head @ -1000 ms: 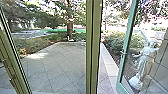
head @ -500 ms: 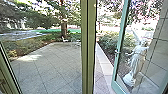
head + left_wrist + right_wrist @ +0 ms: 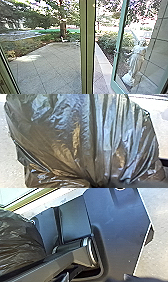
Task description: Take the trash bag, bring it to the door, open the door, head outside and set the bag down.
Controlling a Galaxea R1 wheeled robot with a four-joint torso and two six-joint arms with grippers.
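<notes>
Left hand (image 3: 99, 184) seems clenched on the bag (image 3: 75, 144) at its gathered neck, though the view is poor; the right hand's state I can't tell. Pickup looks done, the door (image 3: 114, 72) stands open; going outside and setting the bag down remain.

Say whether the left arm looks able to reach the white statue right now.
Probably not: the statue stands outside, behind the glass door, and the trash bag sits close to the left wrist.

I count one white statue (image 3: 136, 60), one teal-framed glass door (image 3: 119, 32) and one tree trunk (image 3: 63, 29). I've got one trash bag (image 3: 82, 139).
</notes>
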